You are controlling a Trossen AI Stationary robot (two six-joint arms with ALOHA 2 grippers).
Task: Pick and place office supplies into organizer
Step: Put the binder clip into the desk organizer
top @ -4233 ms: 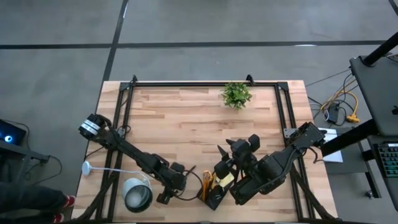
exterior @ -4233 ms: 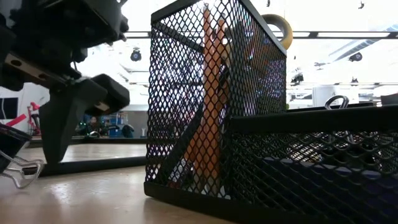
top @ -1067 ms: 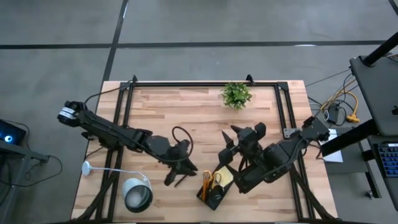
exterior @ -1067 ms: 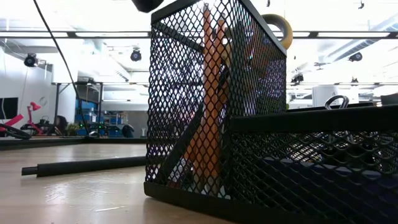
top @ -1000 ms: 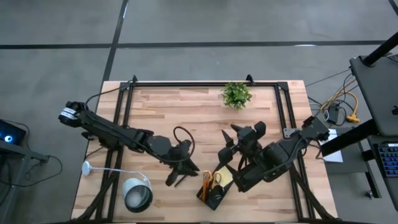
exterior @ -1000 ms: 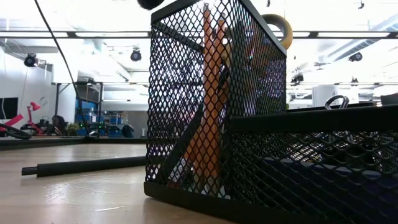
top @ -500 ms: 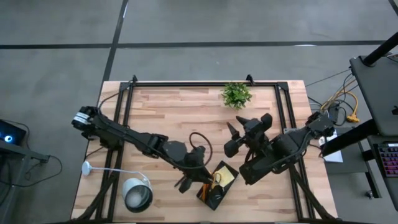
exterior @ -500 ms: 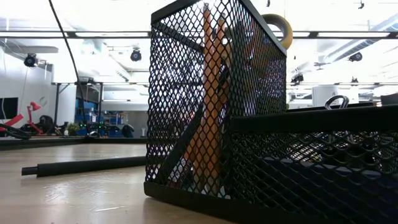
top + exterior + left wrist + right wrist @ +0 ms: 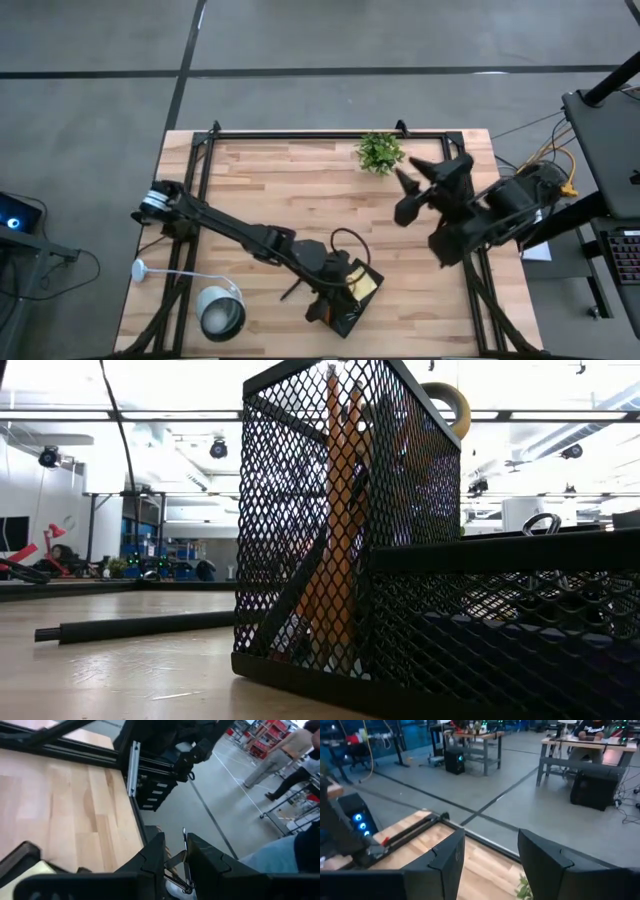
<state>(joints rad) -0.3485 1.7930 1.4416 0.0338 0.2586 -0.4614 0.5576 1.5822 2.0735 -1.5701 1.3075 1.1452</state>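
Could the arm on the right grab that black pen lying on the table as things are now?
Probably not easily. The right gripper is raised near the plant, fingers open and empty, while the black pen lies near the front edge beyond the left arm and the organizer, which stand between them.

Green potted plant (image 9: 379, 152) at table's (image 9: 260, 190) far edge; round lamp (image 9: 221, 313) near-left

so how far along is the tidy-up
Done: orange pencils, scissors and the sticky-note pad sit in the organizer. In hand: the left gripper holds a binder clip over the organizer. Left: a black pen lies on the table. The right gripper waits open near the plant.
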